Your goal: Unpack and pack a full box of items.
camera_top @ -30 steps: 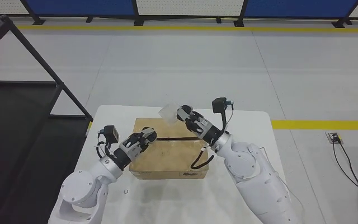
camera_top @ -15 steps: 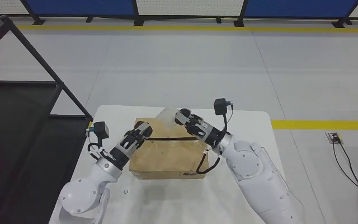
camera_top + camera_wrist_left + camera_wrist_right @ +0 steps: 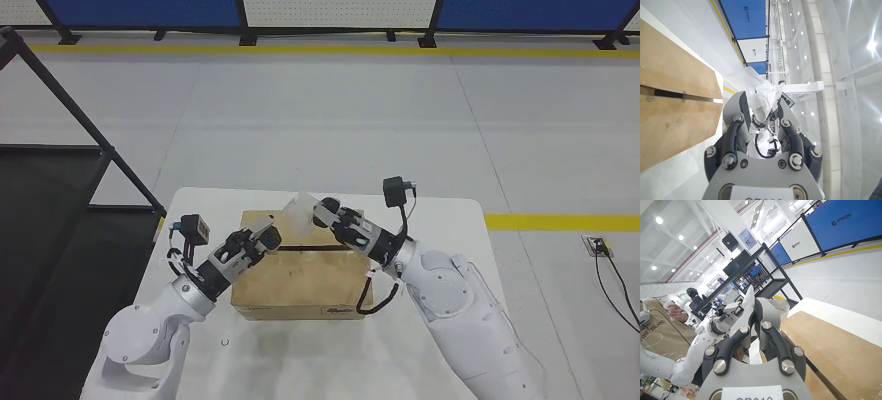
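Aloft over box (image 3: 300, 278): right tool (image 3: 324, 209) with bag (image 3: 299, 207)

We see a brown cardboard box (image 3: 300, 275) whose paper face is matt and slightly fibrous. The strip of clear tape (image 3: 702, 97) along its flap seam is glossy, with small bubbles that catch the light. The white crinkled plastic bag (image 3: 299, 208) looks thin and translucent, faintly shiny and creased all over. The white table top (image 3: 450, 215) reads to us as smooth and matt. On the left gripper (image 3: 761, 103) and right gripper (image 3: 755, 308) we note satin grey metal plates, bright polished screw heads, smooth black plastic links and ribbed, dull black finger pads (image 3: 744, 106) that look like rubber.
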Robot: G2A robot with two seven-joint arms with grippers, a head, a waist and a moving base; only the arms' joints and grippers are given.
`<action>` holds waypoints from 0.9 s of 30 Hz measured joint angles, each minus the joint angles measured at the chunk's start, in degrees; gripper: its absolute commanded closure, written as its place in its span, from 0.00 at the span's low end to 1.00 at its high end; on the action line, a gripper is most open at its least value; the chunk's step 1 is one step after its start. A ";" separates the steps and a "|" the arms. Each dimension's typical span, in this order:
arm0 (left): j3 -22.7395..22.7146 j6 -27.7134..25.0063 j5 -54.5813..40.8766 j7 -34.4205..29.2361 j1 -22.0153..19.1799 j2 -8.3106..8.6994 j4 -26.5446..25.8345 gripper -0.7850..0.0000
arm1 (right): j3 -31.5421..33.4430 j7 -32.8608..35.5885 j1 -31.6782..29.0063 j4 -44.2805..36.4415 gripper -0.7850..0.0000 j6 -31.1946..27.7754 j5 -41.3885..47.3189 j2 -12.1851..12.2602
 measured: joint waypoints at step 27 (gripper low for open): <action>2.15 -2.19 -3.94 0.77 -1.63 0.56 2.19 1.00 | 0.08 0.55 -0.75 -0.99 1.00 0.63 -0.28 0.36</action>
